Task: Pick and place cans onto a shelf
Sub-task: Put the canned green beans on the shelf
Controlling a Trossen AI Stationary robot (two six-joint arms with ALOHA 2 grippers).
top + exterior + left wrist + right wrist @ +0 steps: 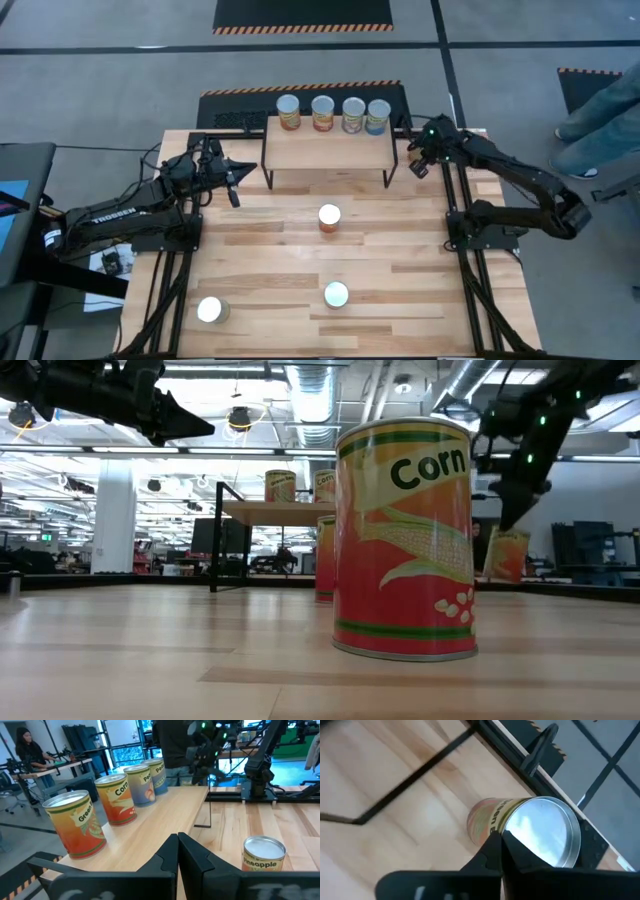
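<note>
On the shelf [328, 147] we see four cans [333, 114] in a row along its back edge. Our left gripper [233, 178], fingers pressed together and empty, hovers beside the shelf's left end. Our right gripper [416, 160], likewise closed on nothing, hangs over a can [530, 829] by the shelf's right end. Three more cans [329, 217] stand on the table [400, 290].

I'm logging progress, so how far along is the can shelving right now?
Four cans stand in a row on the shelf. Neither the left gripper nor the right gripper holds one; the right hangs over a can beside the shelf. Three more wait on the table.
</note>
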